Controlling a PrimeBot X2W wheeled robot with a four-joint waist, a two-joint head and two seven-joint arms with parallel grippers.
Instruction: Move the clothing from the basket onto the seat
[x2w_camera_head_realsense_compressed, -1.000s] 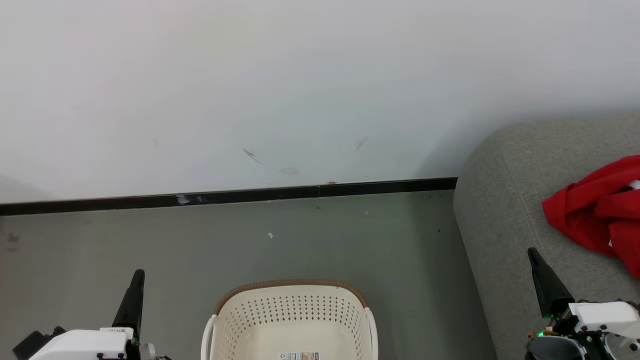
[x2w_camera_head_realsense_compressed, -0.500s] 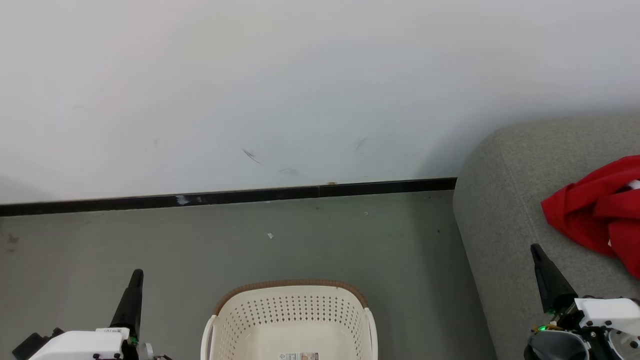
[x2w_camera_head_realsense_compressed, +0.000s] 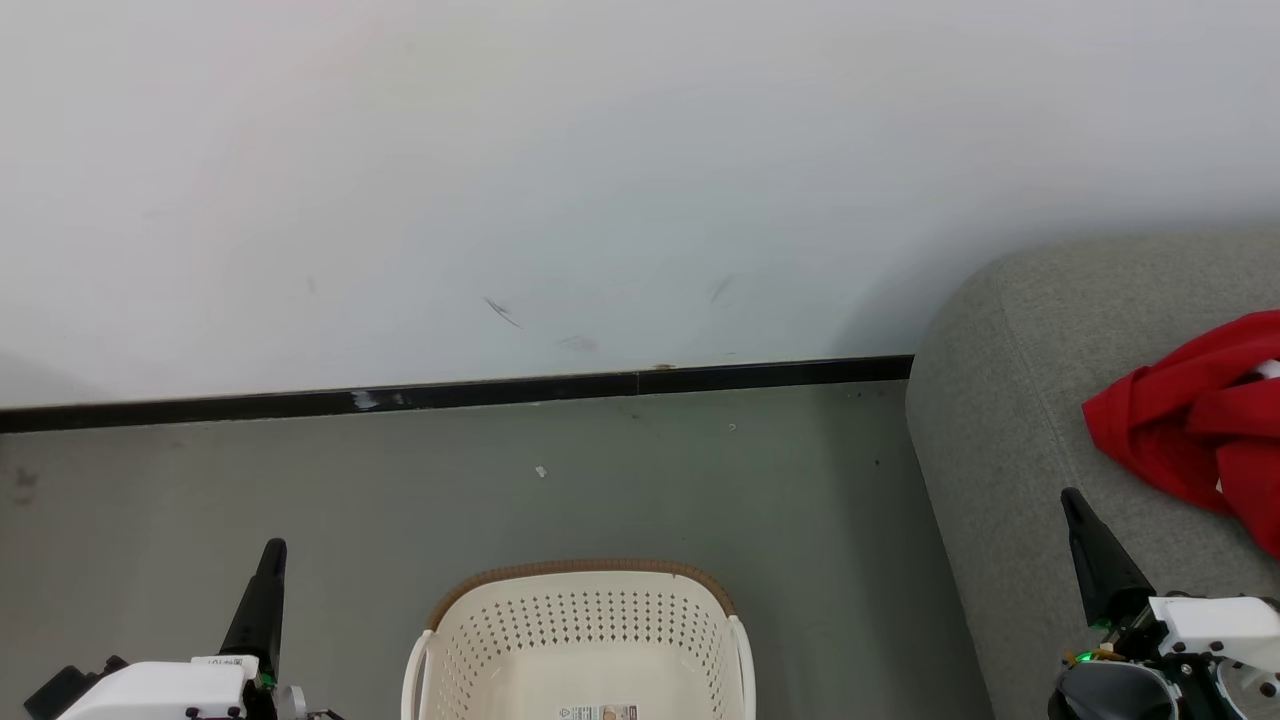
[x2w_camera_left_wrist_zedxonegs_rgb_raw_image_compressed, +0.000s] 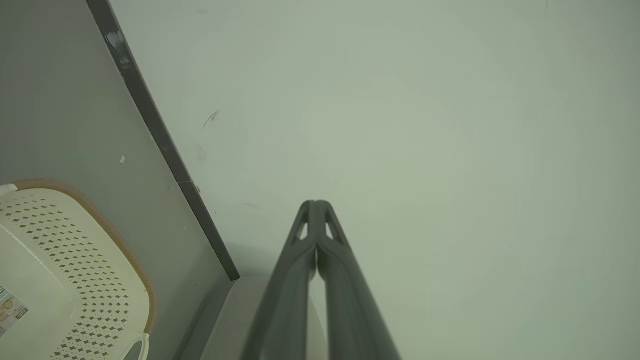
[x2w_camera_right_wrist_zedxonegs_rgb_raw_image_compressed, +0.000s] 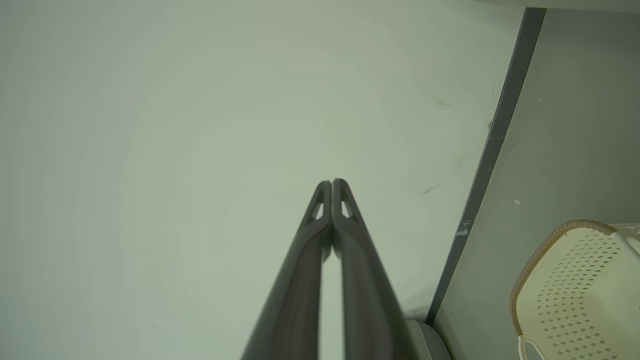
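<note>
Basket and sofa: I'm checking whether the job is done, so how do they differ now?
The basket is cream perforated plastic with a brown rim; the sofa is grey upholstery. The basket's visible part holds no clothing; the sofa carries the crumpled red garment. Both stand on the grey floor by the white wall.

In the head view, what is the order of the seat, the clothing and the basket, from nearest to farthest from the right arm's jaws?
1. The seat: right by them, on the right side.
2. The clothing: lying on the seat, further right.
3. The basket: on the floor, well to the left.
</note>
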